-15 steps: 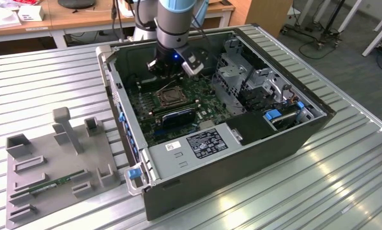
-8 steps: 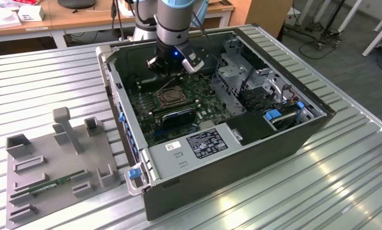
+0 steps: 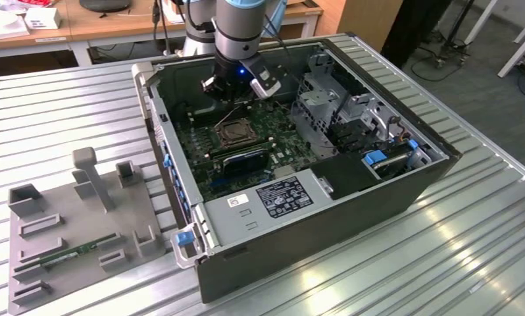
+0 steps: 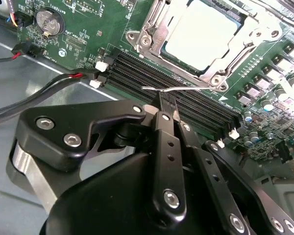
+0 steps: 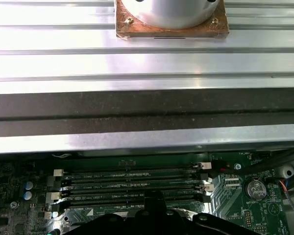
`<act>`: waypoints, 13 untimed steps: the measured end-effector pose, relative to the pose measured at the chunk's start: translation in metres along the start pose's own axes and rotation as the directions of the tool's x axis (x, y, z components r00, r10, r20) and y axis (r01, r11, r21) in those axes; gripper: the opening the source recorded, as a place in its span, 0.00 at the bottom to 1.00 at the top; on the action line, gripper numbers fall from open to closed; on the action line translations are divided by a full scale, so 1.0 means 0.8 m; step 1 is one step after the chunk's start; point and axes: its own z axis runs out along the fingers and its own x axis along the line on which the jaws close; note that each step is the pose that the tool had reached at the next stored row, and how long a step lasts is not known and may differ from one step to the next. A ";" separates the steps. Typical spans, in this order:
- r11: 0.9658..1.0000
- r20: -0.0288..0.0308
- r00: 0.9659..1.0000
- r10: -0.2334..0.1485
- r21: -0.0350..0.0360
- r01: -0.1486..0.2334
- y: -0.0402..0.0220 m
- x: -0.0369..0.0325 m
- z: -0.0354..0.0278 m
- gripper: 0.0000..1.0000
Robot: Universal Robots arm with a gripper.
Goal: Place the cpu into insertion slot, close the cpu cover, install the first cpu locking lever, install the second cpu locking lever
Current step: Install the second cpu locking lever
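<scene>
The cpu (image 4: 206, 34) lies flat in the insertion slot (image 3: 231, 133) on the green board inside the open computer case. The silvery cpu cover (image 4: 154, 29) is down around it as a frame. A thin wire locking lever (image 4: 196, 88) stands off the board along the socket's edge. My gripper (image 4: 169, 104) is shut, and its fingertips (image 4: 162, 115) touch this lever near its free end; I cannot tell whether the wire is pinched between them. In the exterior view the gripper (image 3: 239, 92) hangs just behind the socket. Its dark body (image 5: 152, 218) also shows in the first wrist view.
Long black memory slots (image 4: 137, 73) (image 5: 132, 181) run beside the socket. Red and black cables (image 4: 39, 88) and a coin battery (image 4: 49, 19) lie close by. The case walls (image 3: 152, 131) and a drive cage (image 3: 333, 105) hem in the board. A grey fixture tray (image 3: 70, 250) with a memory stick sits at the exterior view's left.
</scene>
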 end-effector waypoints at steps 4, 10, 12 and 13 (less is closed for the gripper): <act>1.000 0.001 1.000 0.000 -0.003 0.000 -0.0003 0.0051 -0.0004 0.11; 1.000 0.010 1.000 -0.002 -0.003 0.002 -0.0009 0.0176 -0.0011 0.11; 1.000 0.012 1.000 -0.003 -0.003 0.003 -0.0015 0.0188 -0.0013 0.11; 1.000 0.012 1.000 -0.003 -0.004 0.003 -0.0022 0.0189 -0.0015 0.11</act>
